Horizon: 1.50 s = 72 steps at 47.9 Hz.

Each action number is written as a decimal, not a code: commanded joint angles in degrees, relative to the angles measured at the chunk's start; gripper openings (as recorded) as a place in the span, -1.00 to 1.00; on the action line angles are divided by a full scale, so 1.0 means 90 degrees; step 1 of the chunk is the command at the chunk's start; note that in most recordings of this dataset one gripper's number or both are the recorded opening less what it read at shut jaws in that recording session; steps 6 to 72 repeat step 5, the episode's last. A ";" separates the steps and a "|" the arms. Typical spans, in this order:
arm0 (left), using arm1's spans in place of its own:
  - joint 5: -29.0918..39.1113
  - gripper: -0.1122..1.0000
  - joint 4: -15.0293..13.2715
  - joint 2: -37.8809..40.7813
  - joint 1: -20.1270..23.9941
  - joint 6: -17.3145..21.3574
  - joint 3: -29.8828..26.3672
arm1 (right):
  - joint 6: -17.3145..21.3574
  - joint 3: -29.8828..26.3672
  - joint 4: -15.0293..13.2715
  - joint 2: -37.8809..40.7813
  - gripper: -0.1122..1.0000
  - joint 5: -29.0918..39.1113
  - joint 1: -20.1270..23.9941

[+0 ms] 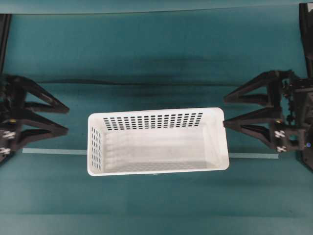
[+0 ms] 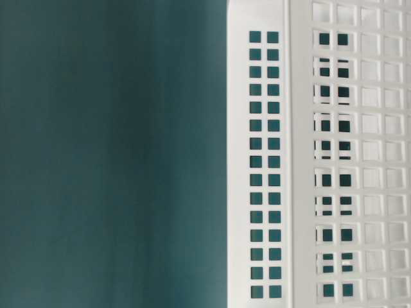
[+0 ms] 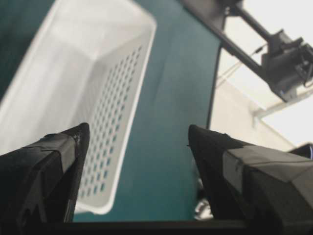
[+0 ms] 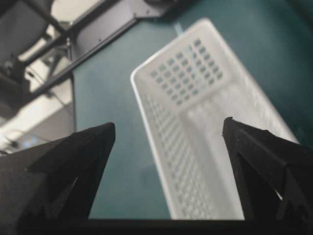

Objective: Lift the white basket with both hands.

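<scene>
White basket (image 1: 157,142) rests unheld on the worktop (image 1: 146,58); left tool (image 1: 67,119) and right tool (image 1: 225,111) gape wide, approaching; next each must take an end rim.

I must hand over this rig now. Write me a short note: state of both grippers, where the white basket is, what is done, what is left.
Left gripper: open, holding nothing, to the left of the white basket with a gap between.
Right gripper: open, holding nothing, at the basket's right end; whether its lower fingertip is in contact with the rim cannot be told.
Basket: upright on the green table, centred between the arms, nothing inside.
Done: both grippers open and facing the basket's short ends.
Left: bring each gripper onto a short-end rim, close both, then lift together and level.
</scene>
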 commanded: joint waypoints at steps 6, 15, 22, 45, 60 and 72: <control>-0.0078 0.70 0.0020 -0.0332 -0.0010 0.0811 -0.0059 | -0.0957 0.0059 -0.0020 -0.0234 0.89 -0.0527 0.0010; -0.0078 0.70 0.0020 -0.0332 -0.0010 0.0811 -0.0059 | -0.0957 0.0059 -0.0020 -0.0234 0.89 -0.0527 0.0010; -0.0078 0.70 0.0020 -0.0332 -0.0010 0.0811 -0.0059 | -0.0957 0.0059 -0.0020 -0.0234 0.89 -0.0527 0.0010; -0.0078 0.70 0.0020 -0.0332 -0.0010 0.0811 -0.0059 | -0.0957 0.0059 -0.0020 -0.0234 0.89 -0.0527 0.0010; -0.0078 0.70 0.0020 -0.0332 -0.0010 0.0811 -0.0059 | -0.0957 0.0059 -0.0020 -0.0234 0.89 -0.0527 0.0010; -0.0078 0.70 0.0020 -0.0332 -0.0010 0.0811 -0.0059 | -0.0957 0.0059 -0.0020 -0.0234 0.89 -0.0527 0.0010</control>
